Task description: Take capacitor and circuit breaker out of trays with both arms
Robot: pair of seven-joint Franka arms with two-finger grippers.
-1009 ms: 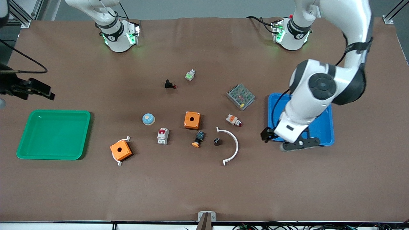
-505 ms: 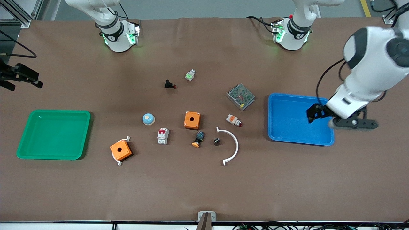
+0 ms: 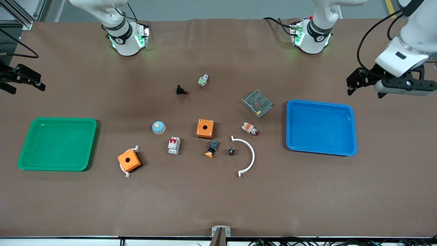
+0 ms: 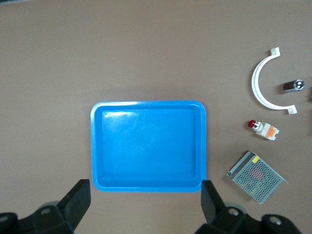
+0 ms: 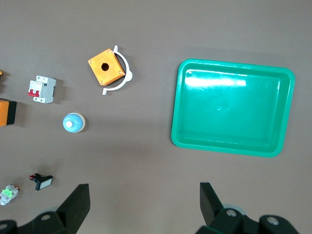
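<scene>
capacitor (image 3: pixel 231 151) and breaker (image 3: pixel 174 145) lie untouched on the table (image 3: pixel 218 198). left gripper (image 3: pixel 364 83) and right gripper (image 3: pixel 21 79) hover at opposite table ends, fingers apart, empty.

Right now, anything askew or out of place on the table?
Nothing spilled or damaged. One oddity: an orange box sits on top of a white curved bracket near the green tray. The capacitor and breaker lie untouched mid-table; the blue tray holds nothing. The left gripper and right gripper are both open, over the table's ends.
</scene>
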